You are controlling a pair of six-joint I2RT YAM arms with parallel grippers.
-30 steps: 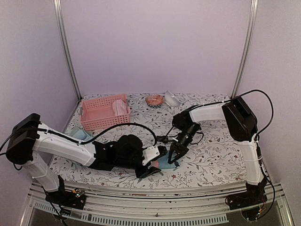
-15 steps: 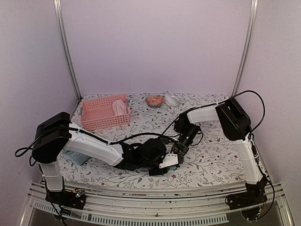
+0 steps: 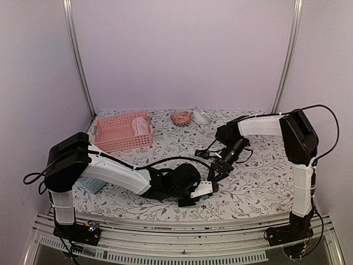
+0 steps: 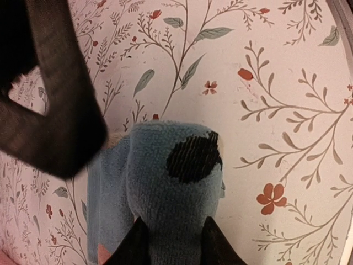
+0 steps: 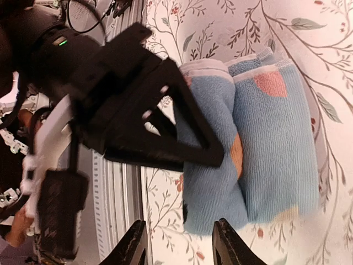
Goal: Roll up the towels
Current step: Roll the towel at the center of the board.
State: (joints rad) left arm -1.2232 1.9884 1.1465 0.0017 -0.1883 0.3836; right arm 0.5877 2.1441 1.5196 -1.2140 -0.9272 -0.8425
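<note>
Lying between left hand (image 4: 172,243) fingers (image 4: 137,249): blue towel (image 4: 165,193)

Soft, even light fills the top view, and the walls (image 3: 182,55) look a little purple. The left arm (image 3: 110,172) drops only a faint shadow on the flowery table (image 3: 259,187). That view is sharp. In the left wrist view the black finger (image 4: 55,110) close to the lens is fuzzy, but the blue towel (image 4: 171,199) shows its fluffy threads. In the right wrist view the far corner is dark.
</note>
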